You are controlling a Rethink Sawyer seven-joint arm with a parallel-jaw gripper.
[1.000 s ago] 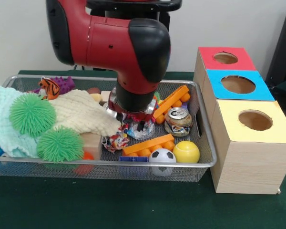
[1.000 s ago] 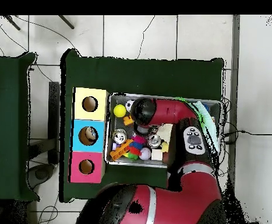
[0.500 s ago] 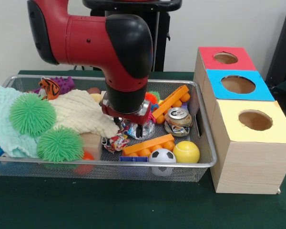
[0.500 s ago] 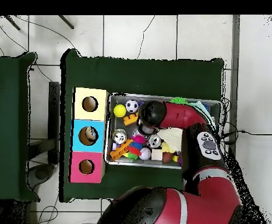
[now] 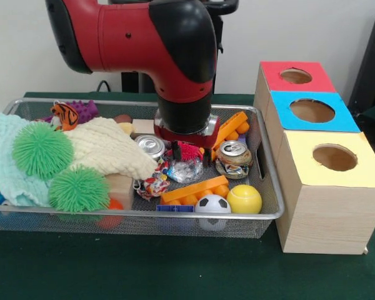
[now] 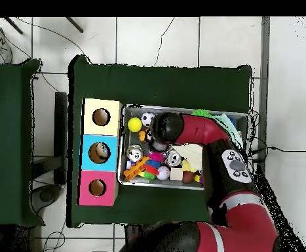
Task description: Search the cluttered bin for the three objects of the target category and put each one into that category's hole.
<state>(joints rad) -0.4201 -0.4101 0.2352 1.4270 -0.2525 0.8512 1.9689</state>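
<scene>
The gripper [image 5: 189, 153] hangs in the middle of the frame, fingers apart and holding nothing, over crinkly wrappers [image 5: 186, 170] in the wire bin [image 5: 270, 194]. Two crushed cans [image 5: 151, 145] [image 5: 233, 156] sit beside it. It seems to be searching. Next, it likely drops down and grabs a can.

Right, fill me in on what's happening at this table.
The red Sawyer arm is reaching down into the wire mesh bin, which is full of toys, cans and cloths. Its gripper hangs among the clutter in the middle, just above a crumpled clear wrapper, with one silver can beside it and another can on the other side. Nothing looks lifted. The three coloured hole boxes stand beside the bin.
</scene>
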